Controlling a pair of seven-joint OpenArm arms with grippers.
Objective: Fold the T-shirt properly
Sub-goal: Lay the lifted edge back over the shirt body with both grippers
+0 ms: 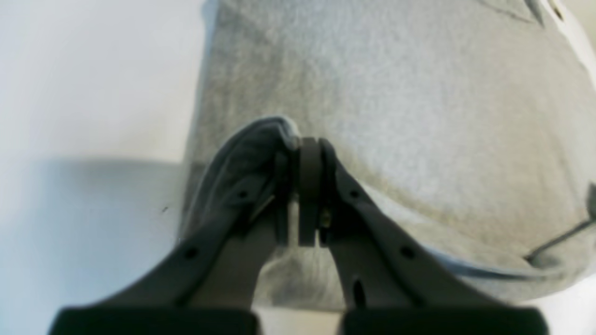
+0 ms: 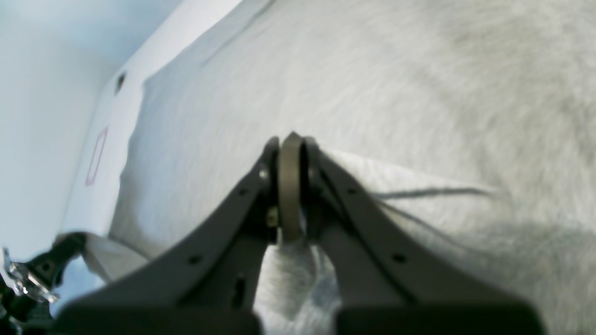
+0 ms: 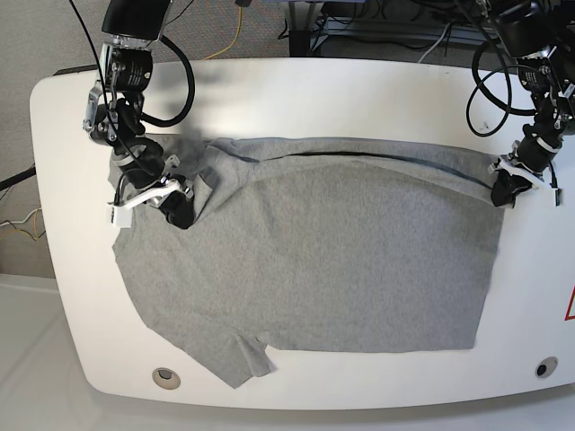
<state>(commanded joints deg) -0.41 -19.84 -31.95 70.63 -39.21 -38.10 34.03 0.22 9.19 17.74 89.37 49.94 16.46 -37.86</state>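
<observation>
Right gripper [image 3: 180, 215] has its jaws pinched tight on a bunched fold of the soft heather-grey T-shirt [image 3: 341, 260], which sprawls plain-side up over the white rounded desk [image 3: 359, 90]. Left gripper [image 3: 503, 190] jaws clamp its far hem edge.

A white counter [image 3: 359, 90] with rounded corners is seen from above. Two round grommet holes are set near its front edge, one at the left [image 3: 165, 377] and one at the right [image 3: 545, 367]. A red marking [image 3: 570, 305] is printed at the right edge. Grey carpet [image 3: 54, 36] and cables [image 3: 386, 40], one of them yellow [image 3: 238, 27], are seen beyond the far edge.
</observation>
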